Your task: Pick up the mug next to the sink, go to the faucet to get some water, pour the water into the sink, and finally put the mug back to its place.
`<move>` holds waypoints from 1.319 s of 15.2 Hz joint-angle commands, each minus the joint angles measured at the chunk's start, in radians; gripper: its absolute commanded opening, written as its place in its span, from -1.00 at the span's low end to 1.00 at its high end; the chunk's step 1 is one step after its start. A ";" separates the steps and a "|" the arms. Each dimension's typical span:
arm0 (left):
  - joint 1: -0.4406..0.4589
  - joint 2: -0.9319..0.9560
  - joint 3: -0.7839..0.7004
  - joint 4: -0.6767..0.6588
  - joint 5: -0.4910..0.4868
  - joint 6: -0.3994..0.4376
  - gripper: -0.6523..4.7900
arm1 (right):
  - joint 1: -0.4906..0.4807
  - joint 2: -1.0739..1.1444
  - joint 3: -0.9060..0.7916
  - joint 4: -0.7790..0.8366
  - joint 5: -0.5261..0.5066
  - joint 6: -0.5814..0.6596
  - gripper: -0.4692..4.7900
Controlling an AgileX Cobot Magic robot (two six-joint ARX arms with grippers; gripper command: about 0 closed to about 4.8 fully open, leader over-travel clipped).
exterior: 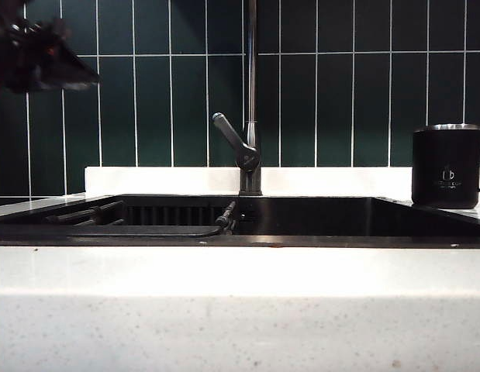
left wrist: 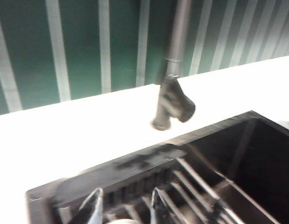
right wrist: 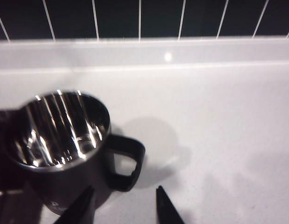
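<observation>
Counter (exterior: 240, 310): nearest me in the exterior view, a white speckled front edge running across the whole width, bare where I can see it.

Sink (exterior: 317, 217): just behind that edge, I see the wide black basin with its dark rim; a dark rack of bars (exterior: 146, 213) sits in its left part, and the left wrist view shows the same bars (left wrist: 191, 186) inside the basin.

Left gripper (left wrist: 123, 205): I have it over the rack end of the sink, fingertips spread with a clear gap between them and nothing in that gap. In the exterior view it is only a dark blurred shape (exterior: 38, 54) high at the left.

Right gripper (right wrist: 123, 205): I see its two fingertips parted, empty, still well above the mug's handle and not touching it. It does not show in the exterior view.

Mug (exterior: 447, 165): upright on the counter at the right of the sink, logo facing me; from the right wrist (right wrist: 65, 140) I look down into its shiny steel inside.

Faucet (exterior: 251, 93): at the back rim, mid-sink, slim pipe vertical, lever angled up-left.

Wall (exterior: 340, 85): farthest, dark green tiles with pale grout.
</observation>
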State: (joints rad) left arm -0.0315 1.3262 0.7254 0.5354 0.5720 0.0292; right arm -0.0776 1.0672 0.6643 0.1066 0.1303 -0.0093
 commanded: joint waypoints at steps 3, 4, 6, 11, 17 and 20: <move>-0.026 0.057 0.010 0.002 0.015 0.076 -0.28 | 0.001 0.176 0.013 0.053 0.029 -0.002 0.12; -0.026 0.057 0.010 0.008 0.015 0.076 -0.28 | 0.001 0.201 0.013 0.095 0.028 -0.002 0.12; -0.026 0.057 0.010 0.014 0.015 0.076 -0.28 | 0.001 0.245 0.013 0.157 0.036 -0.002 0.10; -0.026 0.089 0.033 0.021 0.061 0.076 -0.28 | 0.001 0.349 0.013 0.250 0.036 -0.002 0.10; -0.026 0.156 0.047 0.029 0.091 0.076 -0.28 | 0.000 0.444 0.013 0.390 0.061 -0.002 0.10; -0.026 0.159 0.047 0.028 0.106 0.076 -0.28 | -0.002 0.482 0.013 0.483 0.082 -0.002 0.10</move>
State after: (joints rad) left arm -0.0570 1.4864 0.7654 0.5499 0.6640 0.1009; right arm -0.0780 1.5444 0.6727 0.5335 0.2058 -0.0116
